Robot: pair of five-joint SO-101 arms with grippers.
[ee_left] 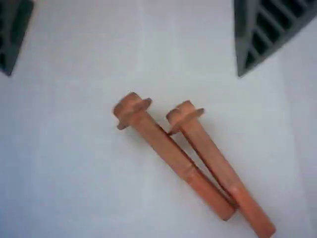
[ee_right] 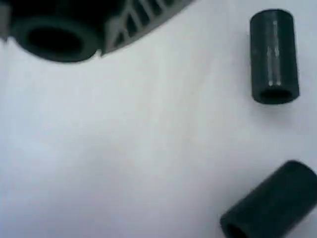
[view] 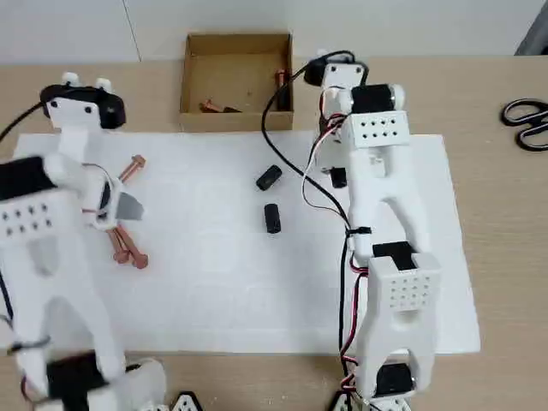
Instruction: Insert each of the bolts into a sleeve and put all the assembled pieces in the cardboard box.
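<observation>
Copper bolts [ee_left: 166,151] lie touching on the white sheet [view: 214,291] below the left pincer [ee_left: 124,74], spread wide, while the right pincer [view: 336,174], pretty much hidden under its arm, clamps a black sleeve [ee_right: 54,39] near the cardboard box [view: 235,122].

The wooden table [view: 505,197] bears a white sheet [view: 214,282], cardboard box [view: 235,120] and scissors [view: 527,120].

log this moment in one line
left pincer open over two bolts | right pincer shut on sleeve | two loose sleeves on sheet
</observation>
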